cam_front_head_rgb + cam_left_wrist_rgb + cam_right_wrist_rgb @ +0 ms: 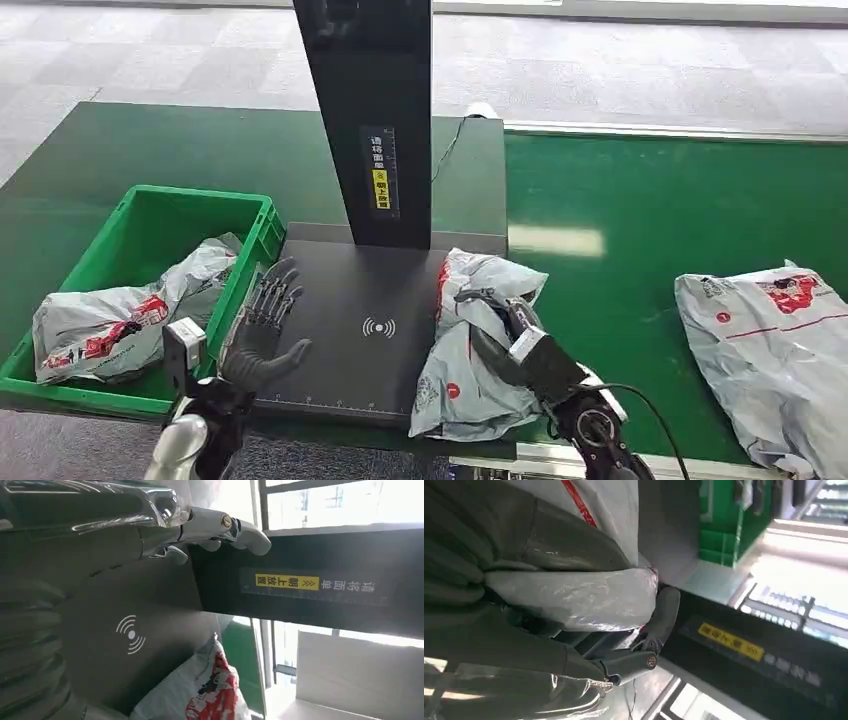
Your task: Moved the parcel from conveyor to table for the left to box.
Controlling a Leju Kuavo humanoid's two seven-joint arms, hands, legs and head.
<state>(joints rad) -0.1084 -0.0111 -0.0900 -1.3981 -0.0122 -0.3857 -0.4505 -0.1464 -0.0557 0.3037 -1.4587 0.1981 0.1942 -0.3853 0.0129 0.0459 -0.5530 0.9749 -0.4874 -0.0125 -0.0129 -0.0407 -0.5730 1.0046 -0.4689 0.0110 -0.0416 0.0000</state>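
A grey plastic parcel [470,345] with red print lies on the right part of the black scanner plate [350,330], and my right hand [500,325] grips it from the near side; its fingers [659,625] wrap the crumpled film [574,597]. My left hand [265,325] hovers open over the plate's left edge, fingers spread, beside the green box [150,225]. From the left wrist, the fingertips [220,527] reach toward the black post and the parcel [200,690] shows beyond the plate's wave symbol [131,635].
The green box holds another grey parcel [130,315]. A tall black scanner post [375,120] with a yellow label stands at the plate's far edge. A third parcel [775,350] lies on the green conveyor belt [640,220] to the right.
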